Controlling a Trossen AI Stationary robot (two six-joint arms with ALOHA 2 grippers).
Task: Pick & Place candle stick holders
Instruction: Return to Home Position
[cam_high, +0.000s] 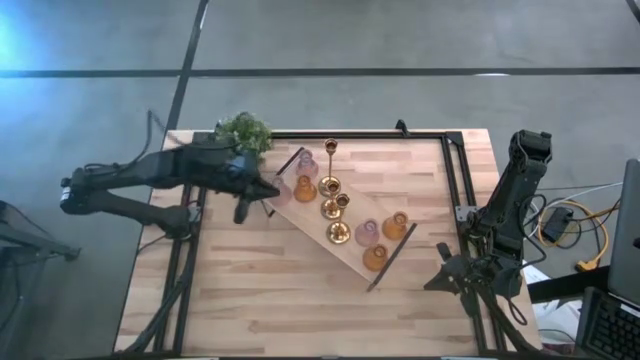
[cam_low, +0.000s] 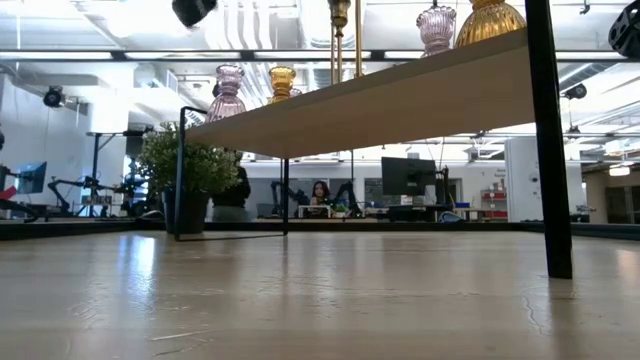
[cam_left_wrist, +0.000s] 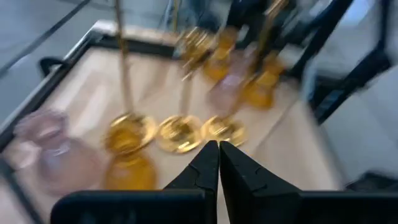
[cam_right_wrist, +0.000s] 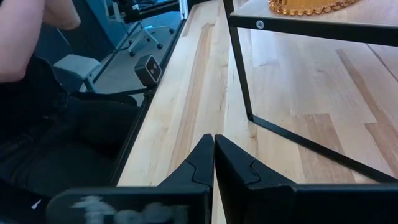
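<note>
A long light-wood tray (cam_high: 350, 250) on black legs lies slantwise in the middle of the table. Several holders stand on it: gold thin-stemmed ones (cam_high: 331, 186), amber glass ones (cam_high: 396, 225) and pale pink glass ones (cam_high: 367, 232). My left gripper (cam_high: 270, 190) is shut and empty above the tray's far-left end. In the left wrist view its fingertips (cam_left_wrist: 219, 149) point at the gold round bases (cam_left_wrist: 179, 132), with a pink holder (cam_left_wrist: 59, 155) and an amber one (cam_left_wrist: 127, 171) nearer. My right gripper (cam_high: 440, 280) waits shut at the table's right side, also seen in its wrist view (cam_right_wrist: 214, 146).
A green potted plant (cam_high: 244, 132) stands at the far left, just behind my left arm. A black frame rail (cam_high: 455, 170) runs along the table's right side. In the low view the tray's black legs (cam_low: 550, 140) lift it off the table. A person's arm (cam_right_wrist: 37, 31) shows beyond the table's edge.
</note>
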